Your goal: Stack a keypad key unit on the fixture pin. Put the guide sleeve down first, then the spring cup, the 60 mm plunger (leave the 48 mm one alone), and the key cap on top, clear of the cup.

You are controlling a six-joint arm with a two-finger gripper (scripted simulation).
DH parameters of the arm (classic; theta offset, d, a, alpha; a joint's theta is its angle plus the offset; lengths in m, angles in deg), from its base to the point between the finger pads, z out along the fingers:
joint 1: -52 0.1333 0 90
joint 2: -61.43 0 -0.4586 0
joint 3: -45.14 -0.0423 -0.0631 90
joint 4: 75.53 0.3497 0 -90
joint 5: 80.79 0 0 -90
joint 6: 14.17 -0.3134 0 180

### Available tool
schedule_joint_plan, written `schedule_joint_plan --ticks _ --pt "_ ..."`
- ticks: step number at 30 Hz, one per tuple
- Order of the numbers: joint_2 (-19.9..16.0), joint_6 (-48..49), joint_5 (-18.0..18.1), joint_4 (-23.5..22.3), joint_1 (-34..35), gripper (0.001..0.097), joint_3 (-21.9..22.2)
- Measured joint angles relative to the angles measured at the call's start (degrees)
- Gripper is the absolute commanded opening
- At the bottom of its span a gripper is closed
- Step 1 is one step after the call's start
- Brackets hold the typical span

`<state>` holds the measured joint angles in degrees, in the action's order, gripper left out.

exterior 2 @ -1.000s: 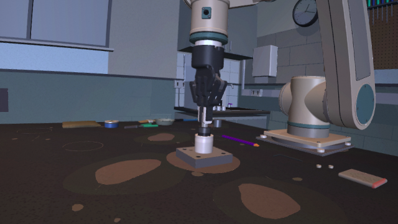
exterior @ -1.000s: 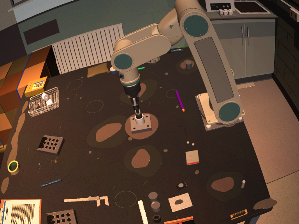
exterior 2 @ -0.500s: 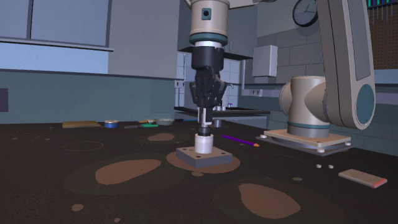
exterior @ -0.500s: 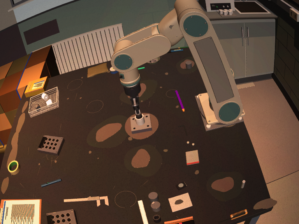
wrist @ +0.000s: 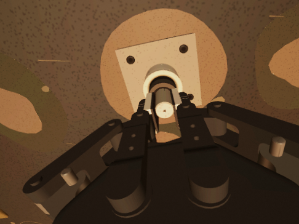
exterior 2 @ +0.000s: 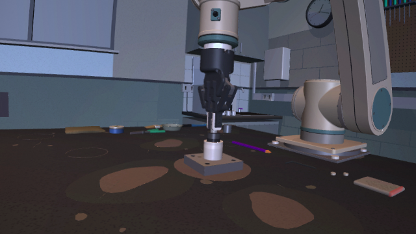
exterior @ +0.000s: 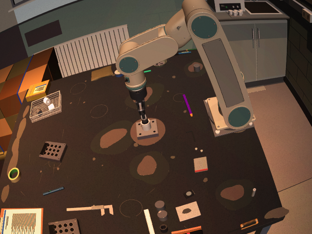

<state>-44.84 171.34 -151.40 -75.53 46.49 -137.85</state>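
A white guide sleeve (exterior 2: 213, 150) stands upright on the grey fixture plate (exterior: 147, 129) at the table's middle, and a dark spring cup (exterior 2: 213, 136) sits on top of it. Straight above them my gripper (wrist: 163, 106) is closed on a pale plunger (wrist: 163, 104), which points down into the cup's dark ring (wrist: 162, 83). A second short pale plunger (exterior: 253, 192) stands upright near the table's right front edge. A grey cylinder (exterior: 196, 67) stands far back by the arm.
A wire basket (exterior: 45, 106) with small white parts sits at the table's left edge. Two perforated blocks (exterior: 53, 150), a purple pencil (exterior: 187, 104), a small pad (exterior: 200, 164) and grey cylinders (exterior: 159, 205) lie around the table. The robot base (exterior: 228, 118) stands right of the fixture.
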Motion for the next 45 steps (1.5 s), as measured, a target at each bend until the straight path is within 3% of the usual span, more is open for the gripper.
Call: schedule_joint_plan --ticks 14,28,45 --pt "0.0 0.0 0.0 0.0 0.0 0.008 0.0" --pt "-0.08 0.0 0.07 0.0 0.0 0.0355 -0.07" --pt "-0.12 0.0 0.07 0.0 0.0 0.036 -0.11"
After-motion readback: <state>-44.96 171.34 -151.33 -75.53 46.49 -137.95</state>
